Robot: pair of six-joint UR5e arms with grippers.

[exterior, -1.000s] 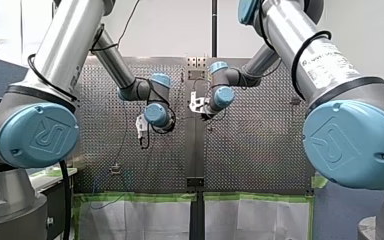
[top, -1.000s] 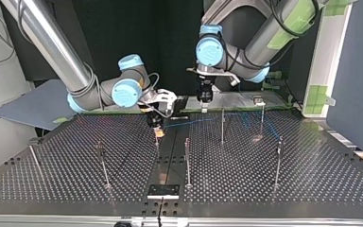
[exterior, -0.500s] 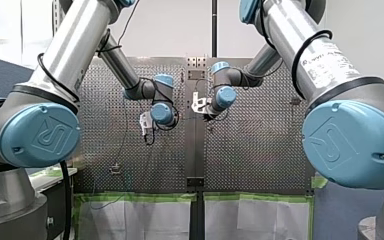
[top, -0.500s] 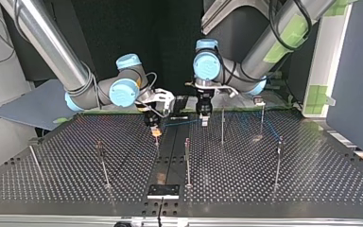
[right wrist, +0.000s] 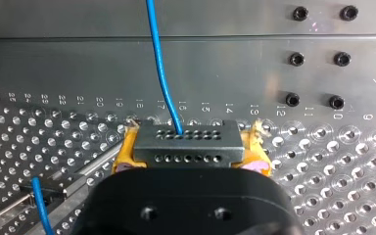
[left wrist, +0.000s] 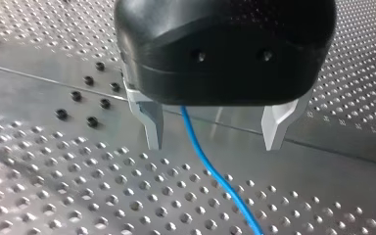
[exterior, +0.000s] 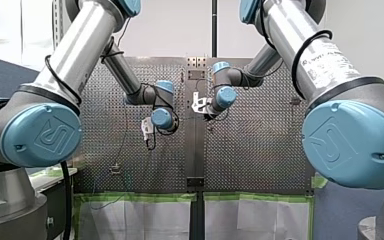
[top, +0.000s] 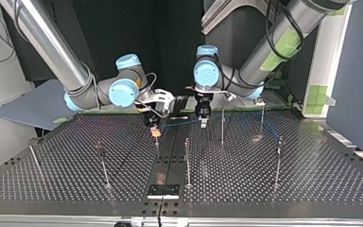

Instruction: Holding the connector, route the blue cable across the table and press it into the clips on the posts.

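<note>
A: What do we have at the top view's left?
B: Our right hand point(top: 154, 127), low over the worktop point(top: 66, 175). Its yellow pads point(right wrist: 126, 154) pinch the connector point(right wrist: 186, 143) from both sides, and the blue cable point(right wrist: 164, 73) leaves the connector's face and runs ahead over the worktop.
A: And next along?
B: Our left hand point(left wrist: 214, 129), near the right one, by the worktop's middle. Its metal fingers point(left wrist: 149, 122) stand spread, and the cable comes down between them, closer to one finger; we cannot tell whether it touches that finger.
A: Farther right?
B: The cable trails on over the worktop among the thin upright posts point(top: 222, 125) toward the top view's right. Whether it is caught on any post we cannot make out; it is too fine to read.
</note>
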